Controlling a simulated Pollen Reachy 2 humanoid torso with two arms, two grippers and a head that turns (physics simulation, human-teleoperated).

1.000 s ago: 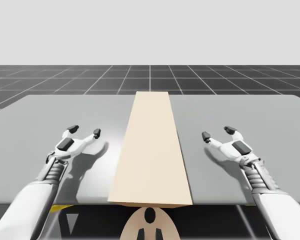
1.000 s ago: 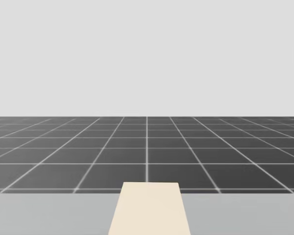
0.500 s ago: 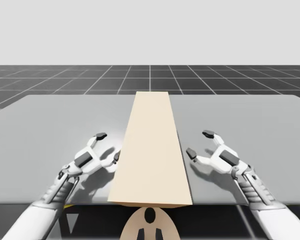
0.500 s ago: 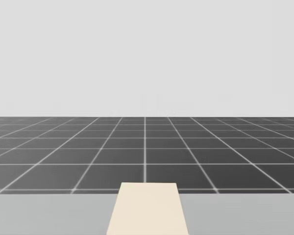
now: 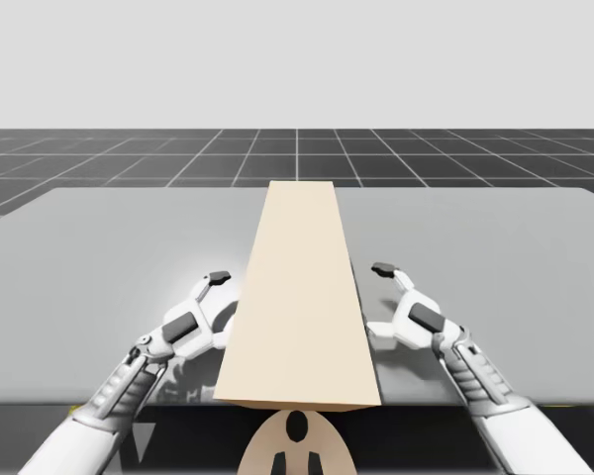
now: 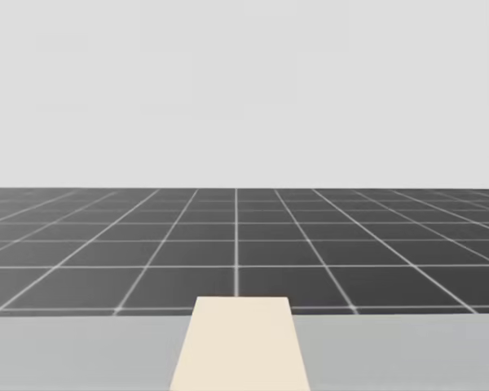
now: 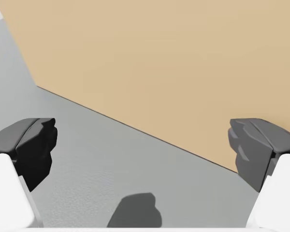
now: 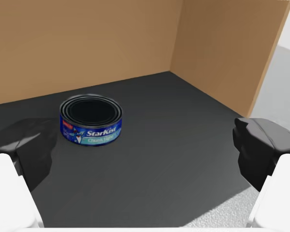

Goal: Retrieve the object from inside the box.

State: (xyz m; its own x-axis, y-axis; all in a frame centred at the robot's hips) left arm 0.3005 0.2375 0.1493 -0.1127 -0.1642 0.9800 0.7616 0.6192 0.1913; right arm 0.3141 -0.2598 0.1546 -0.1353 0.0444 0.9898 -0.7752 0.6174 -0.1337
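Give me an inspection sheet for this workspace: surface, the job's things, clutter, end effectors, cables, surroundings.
Surface: flat grey table.
Job's things: long tan cardboard box down the table's middle; low round blue can upright on the box's dark floor.
Clutter: nothing seen.
End effectors: left end effector open, facing the box's outer wall; right end effector open at the box's opening, can ahead of it, untouched.
Cables: nothing seen.
Surroundings: dark gridded floor, plain pale backdrop.

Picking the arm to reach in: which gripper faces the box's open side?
The right gripper: the blue can lies ahead of it inside the box. The left gripper faces a closed wall.
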